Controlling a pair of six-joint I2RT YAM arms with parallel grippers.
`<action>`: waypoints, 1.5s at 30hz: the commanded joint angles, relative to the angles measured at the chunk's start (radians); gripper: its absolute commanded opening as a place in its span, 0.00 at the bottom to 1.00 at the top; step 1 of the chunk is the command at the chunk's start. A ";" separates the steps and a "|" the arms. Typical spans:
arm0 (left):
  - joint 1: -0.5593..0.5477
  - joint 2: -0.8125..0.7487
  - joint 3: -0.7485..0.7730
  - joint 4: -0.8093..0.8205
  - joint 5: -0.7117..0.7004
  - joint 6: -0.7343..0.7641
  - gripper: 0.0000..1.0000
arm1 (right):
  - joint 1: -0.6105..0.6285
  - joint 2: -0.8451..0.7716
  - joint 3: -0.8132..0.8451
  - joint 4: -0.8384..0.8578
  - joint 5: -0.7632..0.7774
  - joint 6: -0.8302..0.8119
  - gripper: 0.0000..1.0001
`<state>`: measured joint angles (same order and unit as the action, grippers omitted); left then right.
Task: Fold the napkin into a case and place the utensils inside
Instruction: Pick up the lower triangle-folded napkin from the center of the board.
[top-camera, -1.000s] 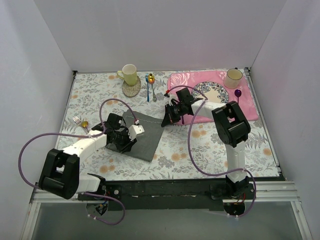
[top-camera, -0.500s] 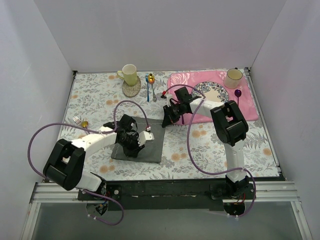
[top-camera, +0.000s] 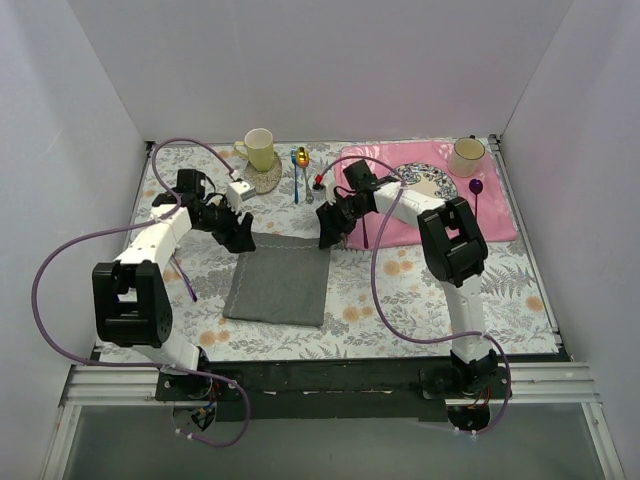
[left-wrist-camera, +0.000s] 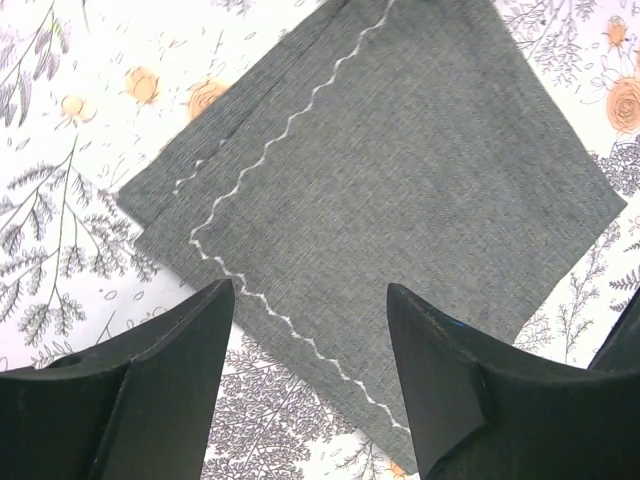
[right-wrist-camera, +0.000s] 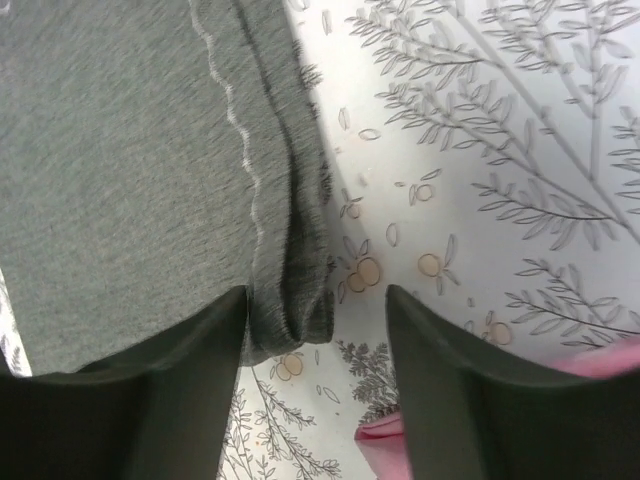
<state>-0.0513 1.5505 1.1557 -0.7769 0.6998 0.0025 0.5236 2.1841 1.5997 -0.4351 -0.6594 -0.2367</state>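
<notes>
The dark grey napkin (top-camera: 278, 282) lies flat in a folded rectangle at the table's middle. White zigzag stitching runs along its far edge (left-wrist-camera: 400, 170). My left gripper (top-camera: 240, 237) hovers over its far left corner, open, with nothing between the fingers (left-wrist-camera: 310, 330). My right gripper (top-camera: 328, 232) is at the far right corner, open. The doubled cloth corner (right-wrist-camera: 300, 290) lies loose beside its left finger. The utensils are hidden behind my left arm; only a thin purple handle (top-camera: 186, 283) shows left of the napkin.
A yellow-green mug (top-camera: 259, 147) on a coaster stands at the back, with a blue-handled spoon (top-camera: 297, 175) beside it. The pink mat (top-camera: 500, 215) at the right carries a plate, a cream cup (top-camera: 466, 155) and a purple spoon (top-camera: 476, 188). Its corner (right-wrist-camera: 400, 430) is near my right fingers.
Both grippers have opened and let go of the napkin. My left arm swung from the napkin's middle back to its far left corner. The napkin went from a skewed sheet to a squared rectangle.
</notes>
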 joint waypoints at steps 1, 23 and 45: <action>0.042 0.026 0.030 0.027 0.047 0.005 0.63 | -0.007 0.040 0.095 -0.108 0.049 -0.033 0.71; 0.114 0.026 -0.019 0.140 0.027 -0.090 0.62 | -0.007 0.083 0.215 -0.255 -0.124 -0.108 0.01; 0.114 -0.021 -0.085 0.209 0.043 -0.136 0.62 | -0.036 -0.103 -0.061 -0.086 0.057 0.450 0.79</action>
<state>0.0631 1.5780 1.0714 -0.6018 0.7162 -0.1173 0.4889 2.1075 1.5818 -0.5709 -0.6376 0.0544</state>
